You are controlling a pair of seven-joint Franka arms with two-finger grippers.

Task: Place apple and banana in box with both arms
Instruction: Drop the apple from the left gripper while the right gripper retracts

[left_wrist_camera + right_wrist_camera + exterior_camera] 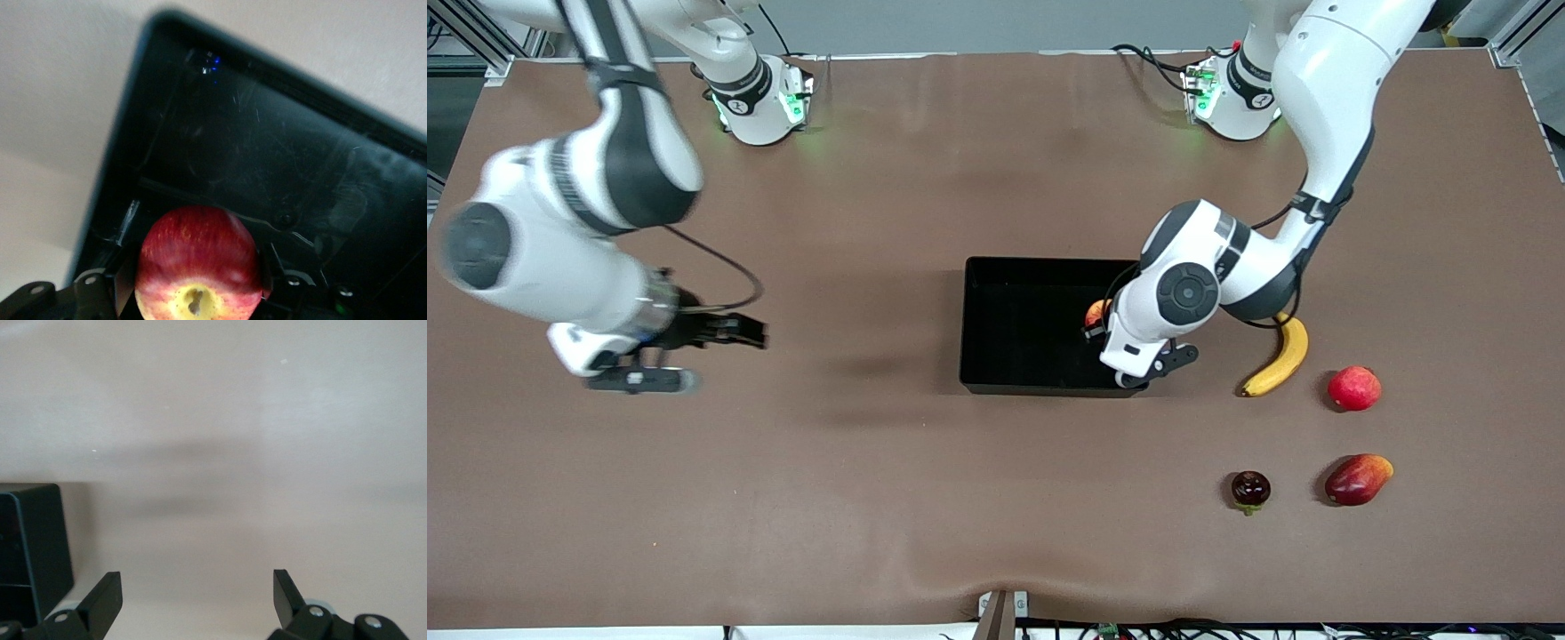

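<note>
Brown table [925, 498]: left gripper [1096, 322] clamps apple [198, 263] over box [996, 378] for release; right gripper [734, 333] returns agape toward its table end.

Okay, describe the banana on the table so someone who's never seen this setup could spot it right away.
Find the black box mid-table; the left gripper holds the apple over it. The banana lies on the table beside the box, toward the left arm's end. It is the only long, curved yellow fruit; the red fruit, mango-like fruit and small dark fruit nearby are rounder.
</note>
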